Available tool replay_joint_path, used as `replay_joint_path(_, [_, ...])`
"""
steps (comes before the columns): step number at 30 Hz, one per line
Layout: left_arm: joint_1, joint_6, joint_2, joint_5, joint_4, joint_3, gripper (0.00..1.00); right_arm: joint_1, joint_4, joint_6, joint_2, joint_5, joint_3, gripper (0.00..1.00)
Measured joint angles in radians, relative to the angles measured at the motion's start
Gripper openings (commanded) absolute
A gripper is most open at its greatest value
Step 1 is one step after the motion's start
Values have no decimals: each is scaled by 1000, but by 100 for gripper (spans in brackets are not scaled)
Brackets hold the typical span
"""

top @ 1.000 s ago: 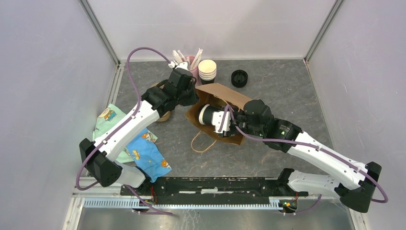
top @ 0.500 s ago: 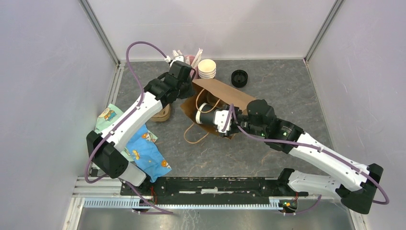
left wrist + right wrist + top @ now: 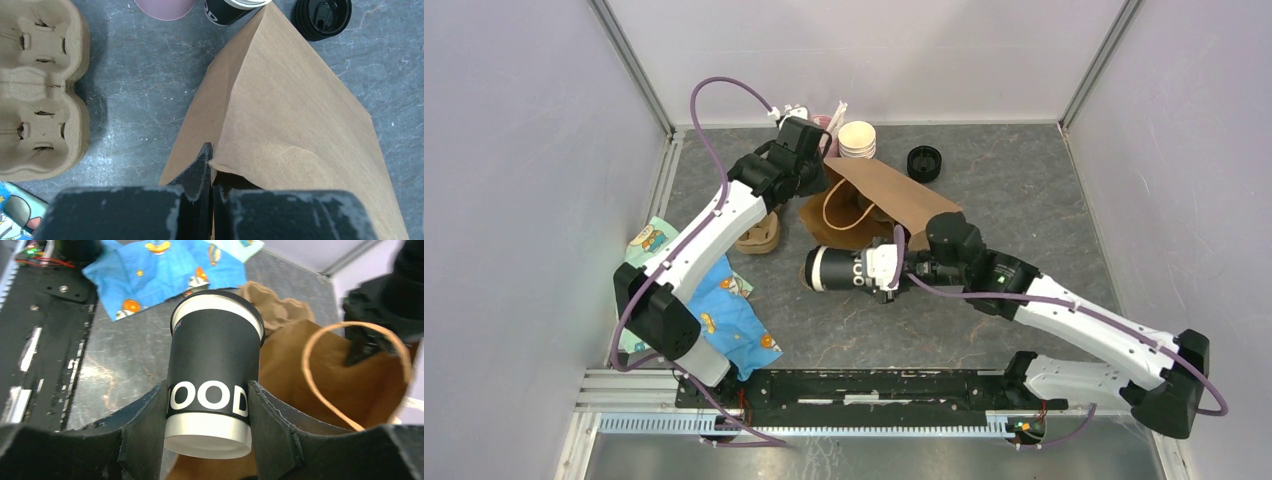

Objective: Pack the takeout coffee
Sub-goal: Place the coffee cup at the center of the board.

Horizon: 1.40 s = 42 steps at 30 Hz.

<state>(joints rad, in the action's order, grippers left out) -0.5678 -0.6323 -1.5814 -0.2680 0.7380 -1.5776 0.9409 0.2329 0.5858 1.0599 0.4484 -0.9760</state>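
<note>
The takeout coffee [image 3: 832, 270] is a black cup with a black lid. It lies on its side in my right gripper [image 3: 876, 271], lid pointing left. It is outside the brown bag [image 3: 894, 200], just in front of the bag's mouth. In the right wrist view the fingers clamp the cup [image 3: 215, 360] near its white base, and my right gripper [image 3: 207, 392] has the open bag [image 3: 325, 390] and its handle loop to the right. My left gripper [image 3: 809, 178] is shut on the bag's left edge. In the left wrist view my left gripper [image 3: 211, 162] pinches the paper bag [image 3: 295, 110].
A cardboard cup carrier [image 3: 759, 236] lies left of the bag. A stack of lidless cups [image 3: 857, 141], a pink cup of stirrers [image 3: 826, 122] and a stack of black lids [image 3: 924, 163] stand at the back. A blue patterned cloth [image 3: 729, 315] lies near left.
My right gripper has carried the cup left and nearer, out of the bag's mouth. My left gripper has pulled the bag's edge toward the back, and the bag has shifted back with it.
</note>
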Motion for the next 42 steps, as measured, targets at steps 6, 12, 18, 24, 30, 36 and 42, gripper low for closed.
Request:
replay_joint_path(6, [8,36,-17,7,12,-29,2,65,-60,10,70,77,81,19])
replay_joint_path(12, [19,58,-28,6,27,-48,2,136,-121,36,195,98,129,19])
replay_joint_path(18, [22,70,-28,6,35,-48,2,148,-219,60,275,69,234,23])
replay_joint_path(24, [23,70,-27,6,35,-48,2,148,-277,76,302,18,334,47])
replay_joint_path(30, [23,70,-11,6,36,-42,2,150,-286,63,269,-60,378,89])
replay_joint_path(36, [23,70,-3,8,35,-33,2,160,-175,58,226,-119,322,98])
replay_joint_path(42, [23,70,-3,11,35,-23,2,219,-86,-23,229,-140,169,98])
